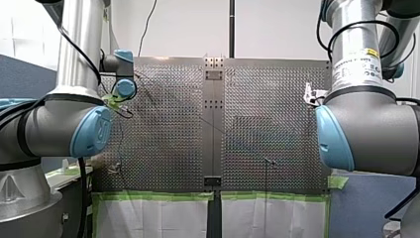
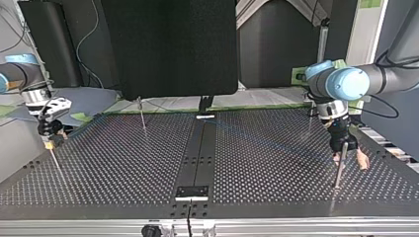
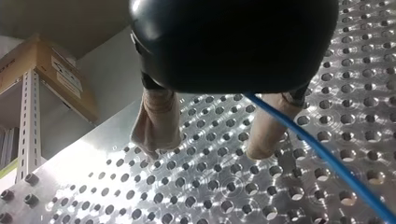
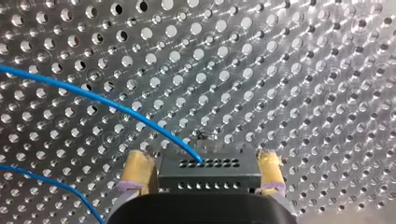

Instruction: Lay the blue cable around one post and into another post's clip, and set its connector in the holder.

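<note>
- Table [image 2: 123,163]: perforated metal plate with a dark strip [image 2: 200,158] down its middle. Entries below run left to right across the top view.
- My right gripper [image 4: 204,158]: at the table's left edge in the top view, low over the plate. Its yellow pads [image 4: 137,168] are clamped on the two sides of the connector.
- Connector [image 4: 208,173]: dark grey block with rows of small holes, held between the right gripper's pads, close above the plate.
- Blue cable [image 4: 116,105]: one end enters the connector at its holed face and curves away across the plate. A second stretch lies beside the right gripper. In the left wrist view it runs out from under the left gripper's body and passes beside one finger, not pinched.
- Thin post [image 2: 142,116]: upright, left of the dark strip, near the plate's back edge in the top view.
- My left gripper [image 3: 205,151]: at the top view's right, black body, beige pads [image 3: 156,123] spread apart, released, grasping nothing.
- Second post [image 2: 338,170]: upright, just beside the left gripper.
</note>
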`<state>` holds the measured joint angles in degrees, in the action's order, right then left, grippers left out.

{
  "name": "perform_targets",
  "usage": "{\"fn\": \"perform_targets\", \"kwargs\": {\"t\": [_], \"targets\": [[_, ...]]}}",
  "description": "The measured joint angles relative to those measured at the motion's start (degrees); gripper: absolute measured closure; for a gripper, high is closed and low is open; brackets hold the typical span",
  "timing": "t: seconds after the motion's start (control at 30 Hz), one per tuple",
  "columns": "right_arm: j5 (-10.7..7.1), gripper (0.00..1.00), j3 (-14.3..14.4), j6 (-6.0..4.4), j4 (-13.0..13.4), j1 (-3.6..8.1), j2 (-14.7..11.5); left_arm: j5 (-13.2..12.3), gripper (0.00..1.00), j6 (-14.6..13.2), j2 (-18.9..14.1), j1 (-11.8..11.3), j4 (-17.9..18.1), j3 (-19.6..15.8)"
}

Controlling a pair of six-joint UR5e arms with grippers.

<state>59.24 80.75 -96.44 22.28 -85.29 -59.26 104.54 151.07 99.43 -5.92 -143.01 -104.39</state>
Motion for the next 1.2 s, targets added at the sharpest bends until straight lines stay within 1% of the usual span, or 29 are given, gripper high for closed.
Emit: {"fn": "perform_targets", "kwargs": {"t": [0.1, 0.4, 0.8, 1.2], "targets": [[0.00, 0.02, 0.00, 0.13, 0.15, -0.10, 0.02, 0.00, 0.00, -0.09, 0.00, 0.00, -0.02, 0.00], [0.00, 0.02, 0.00, -0.07, 0.62, -0.16, 0.05, 0.01, 0.00, -0.54, 0.00, 0.05, -0.10, 0.00], [0.04, 0.02, 0.00, -0.25, 0.54, 0.08, 0.05, 0.06, 0.00, -0.78, 0.00, 0.06, -0.06, 0.00], [0.25, 0.02, -0.01, -0.17, 0.43, 0.24, 0.06, 0.09, 0.00, -1.20, 0.00, 0.06, -0.17, 0.00]]}}
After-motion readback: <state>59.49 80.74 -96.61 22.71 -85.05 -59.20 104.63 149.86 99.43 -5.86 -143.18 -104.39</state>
